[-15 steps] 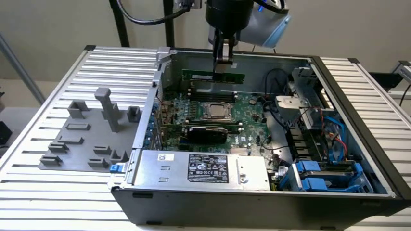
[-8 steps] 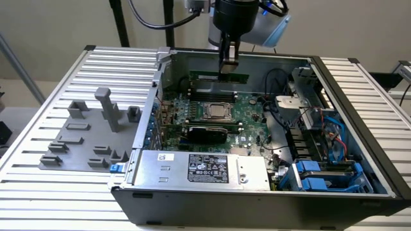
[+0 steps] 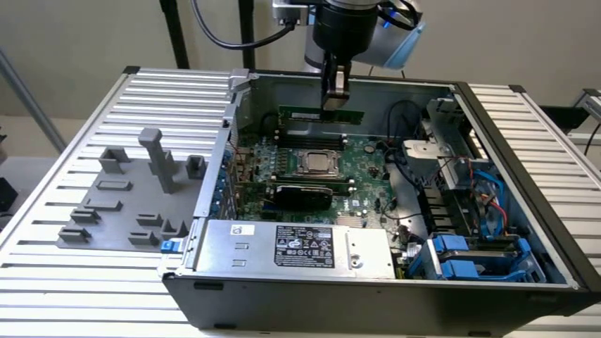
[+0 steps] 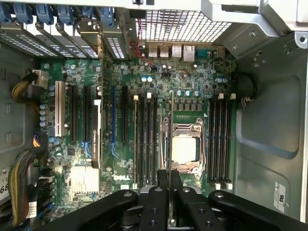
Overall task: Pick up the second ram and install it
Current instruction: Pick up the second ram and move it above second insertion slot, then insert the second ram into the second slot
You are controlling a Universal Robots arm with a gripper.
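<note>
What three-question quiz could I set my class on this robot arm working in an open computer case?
1. True or false: the claw is shut on a green memory stick.
2. Choose one: the gray plastic blocks lie (A) on the exterior view's left of the computer case, (B) on the exterior view's right of it, (C) inside it.
3. Fill in the blank: the claw holds the stick over the large green circuit ____ inside the case.

Key
1. True.
2. A.
3. board.
</note>
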